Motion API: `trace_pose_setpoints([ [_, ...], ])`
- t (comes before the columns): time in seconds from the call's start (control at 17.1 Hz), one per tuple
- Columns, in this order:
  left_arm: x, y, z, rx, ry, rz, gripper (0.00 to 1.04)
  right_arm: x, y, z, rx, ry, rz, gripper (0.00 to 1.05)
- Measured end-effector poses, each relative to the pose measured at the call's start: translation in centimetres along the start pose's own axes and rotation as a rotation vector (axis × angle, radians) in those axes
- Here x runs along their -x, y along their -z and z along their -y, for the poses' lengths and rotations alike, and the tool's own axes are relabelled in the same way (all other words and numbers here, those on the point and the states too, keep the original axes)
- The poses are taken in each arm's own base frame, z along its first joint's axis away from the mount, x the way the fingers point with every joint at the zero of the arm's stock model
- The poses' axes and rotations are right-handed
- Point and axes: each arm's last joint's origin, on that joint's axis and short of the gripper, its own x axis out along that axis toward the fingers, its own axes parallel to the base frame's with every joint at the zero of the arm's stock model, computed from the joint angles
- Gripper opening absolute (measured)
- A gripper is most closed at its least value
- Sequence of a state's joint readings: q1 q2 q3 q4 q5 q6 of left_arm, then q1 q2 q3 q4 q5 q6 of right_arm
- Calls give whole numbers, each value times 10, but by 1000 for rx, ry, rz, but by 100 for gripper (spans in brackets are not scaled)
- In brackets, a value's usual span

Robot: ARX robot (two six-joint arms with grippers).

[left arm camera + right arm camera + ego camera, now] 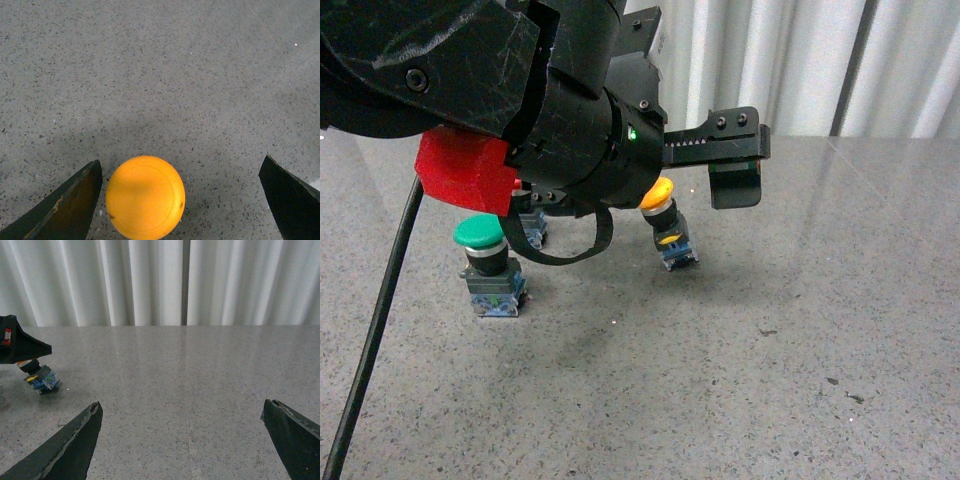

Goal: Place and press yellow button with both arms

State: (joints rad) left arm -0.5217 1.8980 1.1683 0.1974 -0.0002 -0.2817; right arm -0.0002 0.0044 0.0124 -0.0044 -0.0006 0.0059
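Note:
The yellow button (658, 193) stands tilted on the grey table, its blue-grey block (675, 248) resting on the surface. My left gripper (182, 200) hangs open just above it. In the left wrist view the round yellow cap (145, 196) lies between the jaws, close to one finger (70, 205) and well clear of the other. The front view shows only one left finger (735, 185), right of the cap. My right gripper (182, 440) is open over bare table. It sees the yellow button (41, 379) far off to the side, under the left arm (20, 347).
A green-capped button (480, 232) stands upright left of the yellow one. Another button's block (532, 225) peeks out behind the left arm. A black cable (380, 310) runs down the left side. White curtains (150, 280) hang behind the table's far edge.

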Motion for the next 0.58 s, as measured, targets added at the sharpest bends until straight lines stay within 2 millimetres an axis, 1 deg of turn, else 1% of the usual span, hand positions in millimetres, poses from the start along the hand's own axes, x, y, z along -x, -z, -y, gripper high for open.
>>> trace_pose_setpoints([
  [0.23, 0, 0, 0, -13, 9, 23, 98, 0, 0, 0, 0, 0, 0, 98],
  [0.41, 0, 1, -1, -25, 22, 96, 98, 0, 0, 0, 0, 0, 0, 98],
  [0.53, 2, 0, -1, -37, 17, 191, 98, 0, 0, 0, 0, 0, 0, 98],
  [0.58, 6, -4, -1, -103, -11, 342, 98, 0, 0, 0, 0, 0, 0, 98],
])
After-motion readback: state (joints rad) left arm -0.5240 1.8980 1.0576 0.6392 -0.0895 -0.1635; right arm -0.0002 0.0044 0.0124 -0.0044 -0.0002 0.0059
